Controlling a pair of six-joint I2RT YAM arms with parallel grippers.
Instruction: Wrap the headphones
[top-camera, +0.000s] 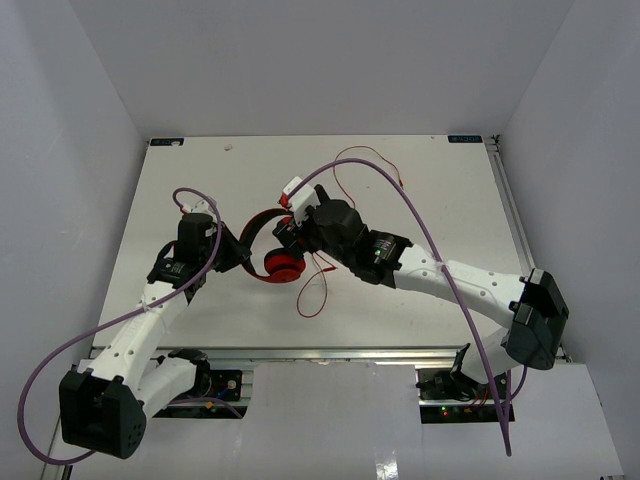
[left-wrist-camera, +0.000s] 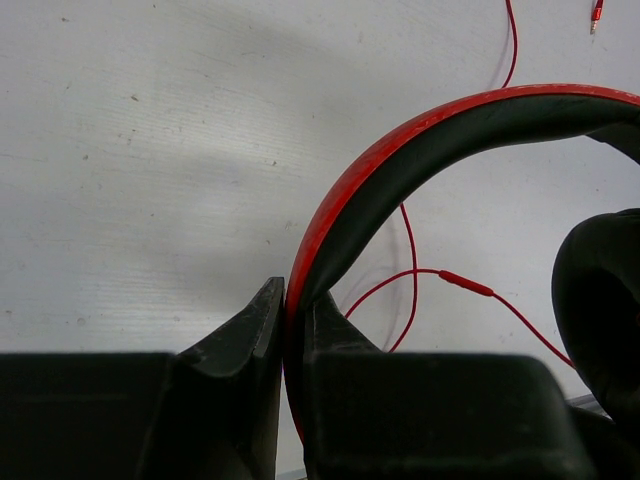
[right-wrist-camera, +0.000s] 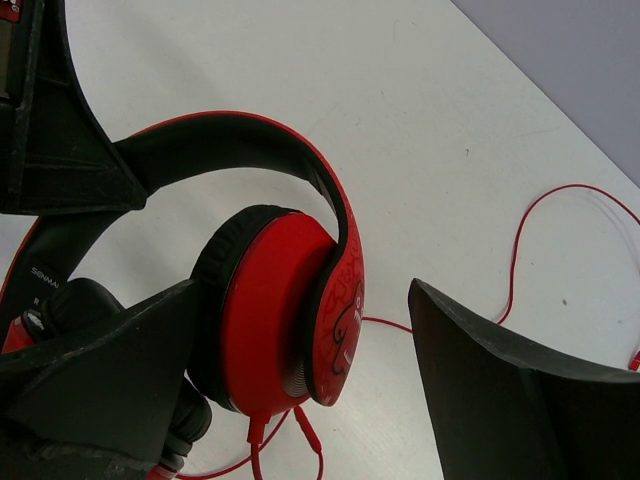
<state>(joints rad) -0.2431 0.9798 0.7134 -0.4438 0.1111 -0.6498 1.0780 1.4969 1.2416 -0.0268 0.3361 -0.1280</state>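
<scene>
Left gripper (left-wrist-camera: 285, 303) clenches the headband (left-wrist-camera: 400, 170) of the headphones (top-camera: 283, 265) midway between the table's (top-camera: 430, 200) far and near edges, while the right gripper (right-wrist-camera: 300, 290) gapes above one earcup (right-wrist-camera: 270, 310), cable (left-wrist-camera: 465, 283) trailing loose.

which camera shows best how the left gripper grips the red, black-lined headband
The left wrist view: the left gripper appears close up, fingers pinching the red, black-lined headband. The top external view shows that grip small and partly hidden. The right wrist view shows mainly the band's arch and round red earcup.

A white table (top-camera: 250, 170) sits enclosed by pale walls (top-camera: 60, 150).
</scene>
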